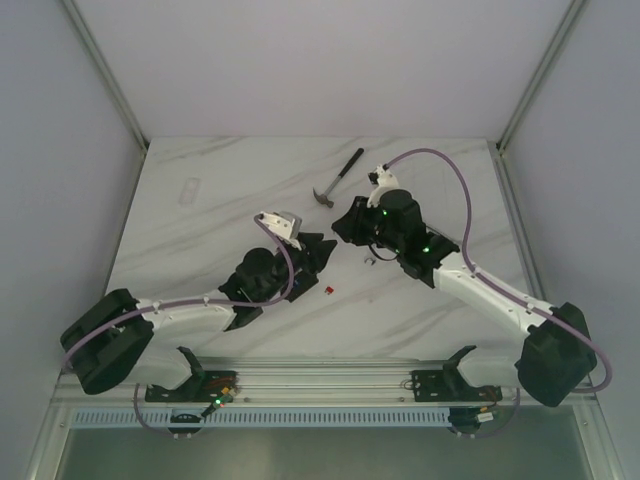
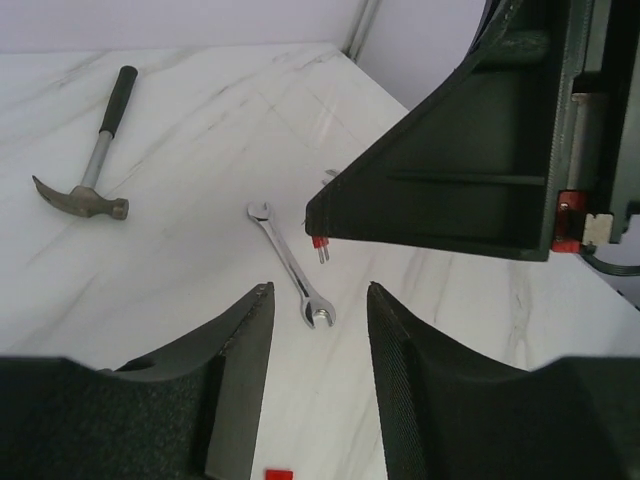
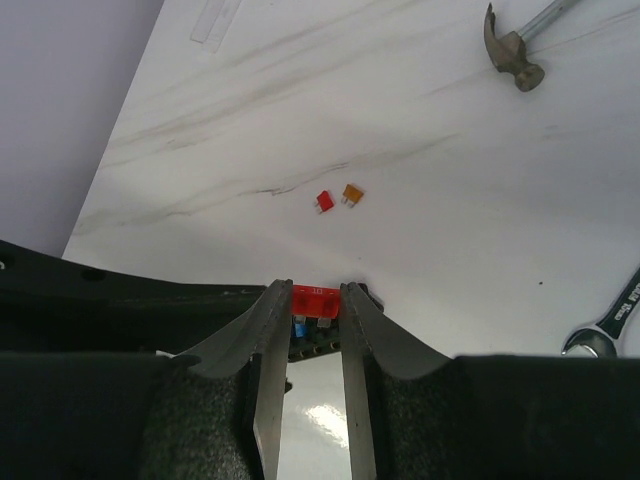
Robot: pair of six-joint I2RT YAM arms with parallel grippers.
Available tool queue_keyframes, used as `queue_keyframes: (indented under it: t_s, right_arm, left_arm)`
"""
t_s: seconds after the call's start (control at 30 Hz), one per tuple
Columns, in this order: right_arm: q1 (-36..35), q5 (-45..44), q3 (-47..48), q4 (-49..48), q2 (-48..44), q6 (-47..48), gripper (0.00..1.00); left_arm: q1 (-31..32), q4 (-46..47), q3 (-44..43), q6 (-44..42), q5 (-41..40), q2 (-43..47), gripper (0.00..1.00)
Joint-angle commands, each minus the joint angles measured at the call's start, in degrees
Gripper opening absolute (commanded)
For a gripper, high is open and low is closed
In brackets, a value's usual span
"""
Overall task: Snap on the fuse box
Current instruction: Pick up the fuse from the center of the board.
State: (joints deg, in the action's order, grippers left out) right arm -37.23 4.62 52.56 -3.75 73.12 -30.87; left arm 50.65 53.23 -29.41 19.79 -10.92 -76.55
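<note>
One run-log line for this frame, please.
right gripper: shut on red fuse, prongs bare | left gripper: open, empty | fuse box: partly visible under fuse

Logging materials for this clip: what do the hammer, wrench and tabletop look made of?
Hammer: dull grey metal head and shaft, black grip, likely rubber. Wrench: shiny polished metal, probably steel. Tabletop: glossy white, grey veins; marble or laminate.

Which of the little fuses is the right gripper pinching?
The red fuse clamped in the right gripper; the other red fuse and the orange fuse lie loose on the table.
</note>
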Motion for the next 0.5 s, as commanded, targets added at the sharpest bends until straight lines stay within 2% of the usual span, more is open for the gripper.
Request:
queue_keyframes:
  t_s: [0.0, 0.33, 0.47]
  right_arm:
    - [-0.80, -1.09, -0.67, -1.79, -1.94, -1.14, 0.27]
    - [-1.78, -0.93, -0.83, -1.88, -2.17, -1.71, 0.28]
    - [-1.96, -0.84, -0.96, -2.20, -1.97, -1.83, 0.28]
  left_arm:
    - [0.23, 4.90, -2.03, -1.05, 0.94, -1.94, 0.49]
    - [0.21, 5.63, -3.88, -0.60, 0.34, -3.87, 0.33]
    - [0.23, 4.93, -4.37, -0.33, 0.11, -5.97, 0.21]
